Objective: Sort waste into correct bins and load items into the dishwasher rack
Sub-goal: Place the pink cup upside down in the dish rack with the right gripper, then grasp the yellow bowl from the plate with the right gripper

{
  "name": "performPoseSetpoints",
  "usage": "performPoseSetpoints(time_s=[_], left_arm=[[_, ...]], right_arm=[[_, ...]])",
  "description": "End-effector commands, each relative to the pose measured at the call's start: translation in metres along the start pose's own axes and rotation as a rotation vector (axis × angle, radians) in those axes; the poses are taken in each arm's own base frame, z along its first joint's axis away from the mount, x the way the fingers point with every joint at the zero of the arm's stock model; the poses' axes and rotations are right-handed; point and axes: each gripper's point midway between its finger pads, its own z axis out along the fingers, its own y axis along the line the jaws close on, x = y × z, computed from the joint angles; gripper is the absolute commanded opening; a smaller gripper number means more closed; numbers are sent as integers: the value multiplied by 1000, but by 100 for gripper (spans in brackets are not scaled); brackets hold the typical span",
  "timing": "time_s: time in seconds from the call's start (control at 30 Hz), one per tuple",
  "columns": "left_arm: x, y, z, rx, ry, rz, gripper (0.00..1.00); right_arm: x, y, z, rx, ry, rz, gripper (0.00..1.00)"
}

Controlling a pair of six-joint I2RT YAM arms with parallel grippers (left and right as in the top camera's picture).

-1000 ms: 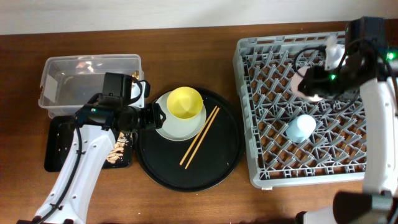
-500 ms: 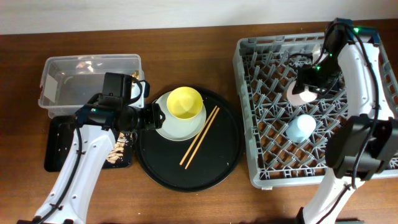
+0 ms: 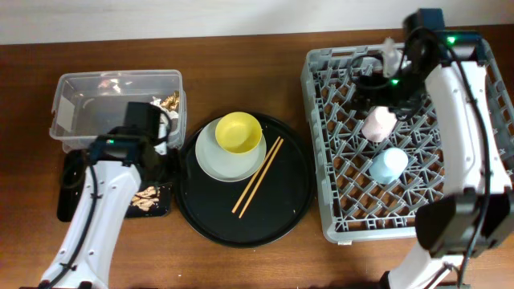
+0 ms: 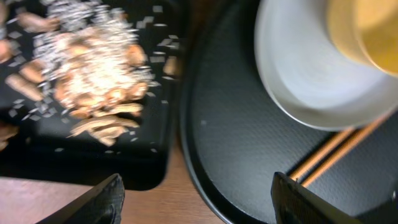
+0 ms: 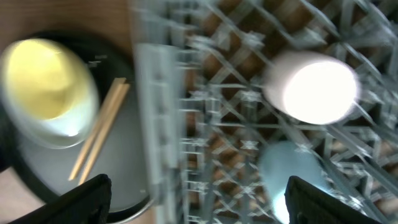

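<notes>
- The tabletop (image 3: 241, 72) is dark brown wood; a pale wall strip (image 3: 201, 16) runs along its 12 o'clock edge.
- The dishwasher rack (image 3: 315, 144) fills the 3 o'clock side. The pink cup (image 3: 377, 124) lies in it, with the light blue cup (image 3: 387, 164) just beside it at 6 o'clock.
- The round black tray (image 3: 281, 209) sits mid-table and carries the plate (image 3: 210, 160), the yellow bowl (image 3: 238, 132) on the plate, and the chopsticks (image 3: 257, 177) at the plate's 4 o'clock.
- The clear tub (image 3: 88, 112) sits at 10 o'clock, with the gold foil wrapper (image 3: 169, 100) at its 3 o'clock end. The black rectangular tray (image 3: 72, 201) at 8 o'clock holds the food scraps (image 3: 144, 197).
- A second ago the left end effector (image 4: 199, 205) reached the plate's 9 o'clock rim. It has since drawn back over the edge of the rectangular tray, released and holding nothing.
- The right end effector (image 5: 205, 205), over the pink cup a second ago, has shifted toward 9 o'clock. It is spread wide and the cup lies free.
</notes>
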Motion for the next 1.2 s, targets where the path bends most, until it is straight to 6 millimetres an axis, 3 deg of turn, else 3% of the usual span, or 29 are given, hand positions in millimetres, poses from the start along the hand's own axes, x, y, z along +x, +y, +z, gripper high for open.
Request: performPoseSetpoints(time_s=[0.0, 0.07, 0.17, 0.27, 0.37, 0.4, 0.5, 0.57, 0.63, 0.83, 0.9, 1.0, 1.03, 1.1, 1.13, 1.17], left_arm=[[-4, 29, -6, -42, -14, -157, 82], [-3, 42, -6, -54, -5, -202, 87], [-1, 46, -6, -59, 4, -213, 87], [-1, 46, -6, -59, 4, -213, 87], [-1, 46, -6, -58, 4, -213, 87], [-1, 46, -6, -59, 4, -213, 92], [-1, 46, -6, -58, 5, -213, 93], [0, 46, -6, -59, 7, -213, 93], [-1, 46, -6, -59, 7, -213, 93], [-1, 46, -6, -58, 3, -212, 93], [-1, 46, -6, -58, 4, -212, 93], [-1, 46, -6, -58, 4, -212, 93], [-1, 46, -6, -58, 4, -212, 93], [-1, 46, -6, -58, 4, -212, 93], [-1, 46, -6, -59, 3, -212, 93], [-1, 46, -6, -58, 3, -212, 93]], right_arm=[[2, 66, 10, -69, -5, -170, 90], [2, 112, 28, -103, -14, -283, 89], [1, 156, 50, -132, -28, -335, 89], [5, 190, 90, -147, 6, -335, 84], [9, 195, 133, -92, 52, -296, 79], [11, 195, 149, -82, 75, -285, 77], [15, 187, 191, -46, 132, -248, 69], [20, 182, 212, -32, 166, -232, 58], [21, 180, 222, -26, 175, -231, 46], [21, 177, 228, -12, 180, -216, 11], [24, 176, 227, -8, 189, -214, 4], [26, 171, 219, 6, 201, -207, 4], [21, 167, 209, 20, 181, -203, 4], [-2, 149, 169, 106, 70, -197, 4], [-15, 139, 142, 150, -5, -189, 4], [-37, 120, 94, 225, -139, -162, 4]])
